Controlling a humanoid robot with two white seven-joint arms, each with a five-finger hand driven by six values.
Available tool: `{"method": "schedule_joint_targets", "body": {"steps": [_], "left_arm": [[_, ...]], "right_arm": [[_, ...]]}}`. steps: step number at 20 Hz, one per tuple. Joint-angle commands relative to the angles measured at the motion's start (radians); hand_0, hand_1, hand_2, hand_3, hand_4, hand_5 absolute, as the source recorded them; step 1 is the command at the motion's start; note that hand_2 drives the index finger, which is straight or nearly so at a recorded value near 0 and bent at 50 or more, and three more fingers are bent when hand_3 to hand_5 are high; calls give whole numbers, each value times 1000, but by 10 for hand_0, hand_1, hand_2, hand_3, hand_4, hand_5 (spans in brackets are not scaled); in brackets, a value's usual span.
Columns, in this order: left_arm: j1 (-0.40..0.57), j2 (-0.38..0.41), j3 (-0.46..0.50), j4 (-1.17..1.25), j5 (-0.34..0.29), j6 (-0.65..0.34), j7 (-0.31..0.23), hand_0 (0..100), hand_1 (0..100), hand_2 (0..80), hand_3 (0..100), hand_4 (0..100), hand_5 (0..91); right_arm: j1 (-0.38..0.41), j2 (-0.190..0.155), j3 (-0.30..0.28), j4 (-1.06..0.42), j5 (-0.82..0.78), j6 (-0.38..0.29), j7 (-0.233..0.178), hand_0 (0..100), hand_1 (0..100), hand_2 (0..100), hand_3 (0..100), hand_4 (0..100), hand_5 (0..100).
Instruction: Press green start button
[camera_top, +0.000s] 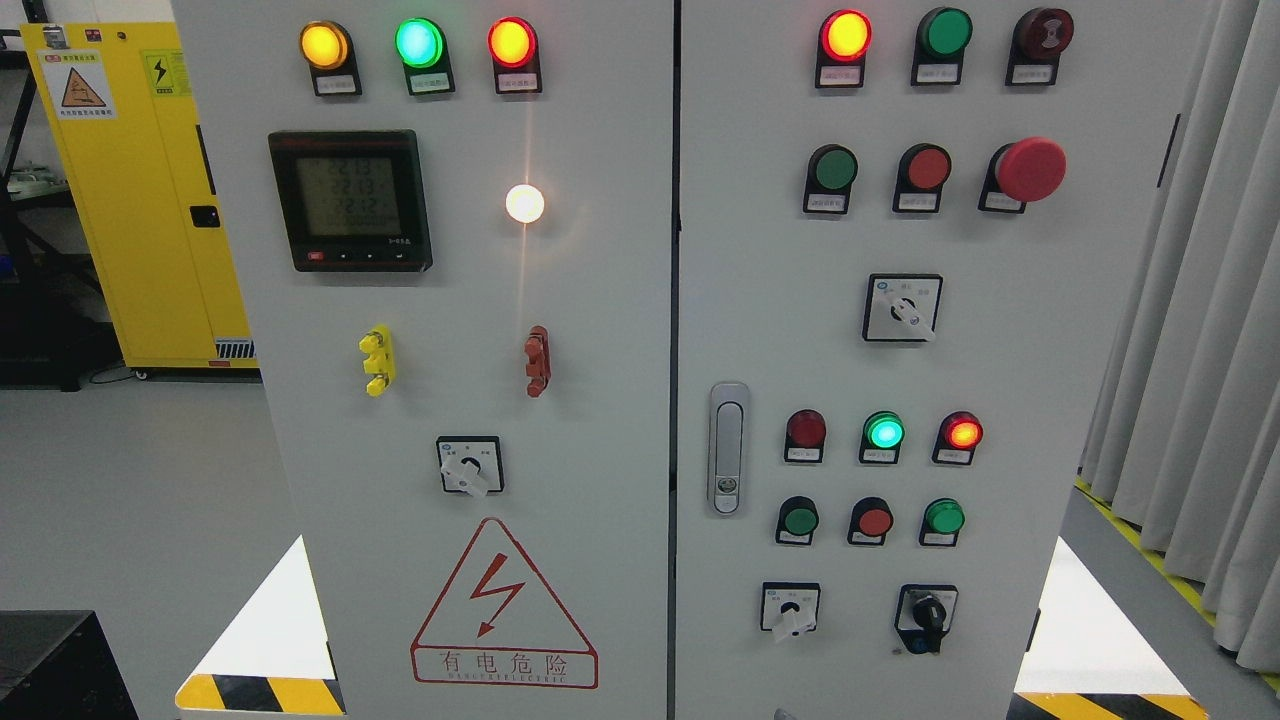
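Observation:
A grey electrical cabinet (600, 450) fills the head view. Its right door carries three unlit green push buttons: one in the upper row (833, 170), one at the lower left (800, 520) and one at the lower right (943, 517). Lit green lamps glow on the left door's top row (418, 42) and in the right door's lower lamp row (884, 432). A dark green lamp (944, 32) sits at the top right. Only the tip of one of my hands shows at the bottom edge of the picture.
Red push buttons (927, 168) (874, 521) and a red mushroom stop button (1030, 168) sit beside the green ones. Rotary switches (903, 310) (790, 610), a door latch (728, 448) and a meter (350, 200) are on the doors. A yellow cabinet (140, 200) stands left, curtains (1200, 350) right.

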Motion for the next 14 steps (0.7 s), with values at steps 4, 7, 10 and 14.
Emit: {"method": "schedule_joint_targets", "body": {"steps": [4, 7, 10, 14], "left_arm": [[0, 0, 0, 0, 0, 1, 0, 120, 556, 0, 0, 0, 0], [0, 0, 0, 0, 0, 1, 0, 120, 556, 0, 0, 0, 0], [0, 0, -1, 0, 0, 1, 0, 120, 556, 0, 0, 0, 0], [0, 0, 0, 0, 0, 1, 1, 120, 556, 0, 0, 0, 0]], "right_arm": [[0, 20, -1, 1, 0, 0, 0, 619, 707, 0, 0, 9, 0], [-5, 20, -7, 1, 9, 0, 0, 617, 707, 0, 0, 10, 0], [-19, 20, -59, 20, 138, 0, -8, 493, 739, 0, 84, 136, 50], [-69, 21, -137, 65, 377, -3, -89, 531, 770, 0, 321, 443, 312]]}}
